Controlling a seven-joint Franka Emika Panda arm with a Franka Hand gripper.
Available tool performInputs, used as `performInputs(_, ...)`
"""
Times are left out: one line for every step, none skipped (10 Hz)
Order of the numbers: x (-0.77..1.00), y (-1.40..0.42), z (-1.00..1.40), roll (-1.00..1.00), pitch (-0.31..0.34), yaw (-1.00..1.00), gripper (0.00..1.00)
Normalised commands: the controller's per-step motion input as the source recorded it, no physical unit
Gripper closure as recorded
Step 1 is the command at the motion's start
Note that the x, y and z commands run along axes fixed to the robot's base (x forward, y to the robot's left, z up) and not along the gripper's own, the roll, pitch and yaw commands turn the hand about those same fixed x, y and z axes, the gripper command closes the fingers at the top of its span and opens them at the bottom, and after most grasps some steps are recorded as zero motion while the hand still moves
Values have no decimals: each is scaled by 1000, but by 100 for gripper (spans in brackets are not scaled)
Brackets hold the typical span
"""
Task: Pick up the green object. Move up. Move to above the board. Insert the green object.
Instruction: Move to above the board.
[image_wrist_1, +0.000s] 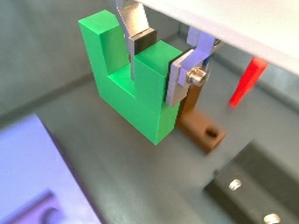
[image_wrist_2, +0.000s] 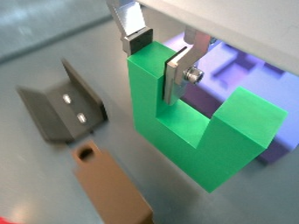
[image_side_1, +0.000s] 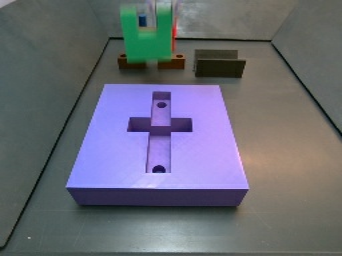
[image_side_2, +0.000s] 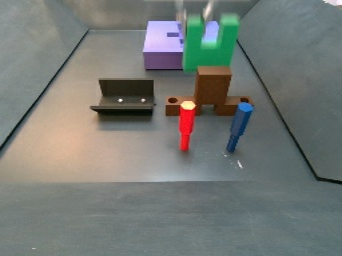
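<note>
the end effector (image_wrist_1: 163, 54) is clamping one prong of the green object (image_wrist_1: 128, 83), carrying it with prongs pointing up, clear of the desk (image_side_1: 287, 150) above the brown block (image_side_2: 210, 88). the board (image_side_1: 114, 150) is lying off to one side with its cross recess (image_side_1: 159, 126) open, so the coming move looks like a sideways carry.

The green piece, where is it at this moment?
The green piece is held in the gripper, one prong between the fingers. In a side view it hangs above the brown block, not yet over the purple board.
</note>
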Motion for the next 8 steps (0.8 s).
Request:
performInputs(-51, 1, 1400, 2, 25, 4, 100)
performInputs(1, 2, 1400, 7, 12, 1, 100)
performInputs(52, 3, 989, 11, 73, 0, 100)
performInputs(45, 2, 759, 11, 89, 0, 100)
performInputs(35, 0, 369, 10, 65, 0, 100)
performInputs(29, -2, 251, 9, 47, 0, 100)
performInputs(6, 0, 170, 8, 42, 1, 100)
performInputs(87, -1400, 288, 73, 315, -531, 100)
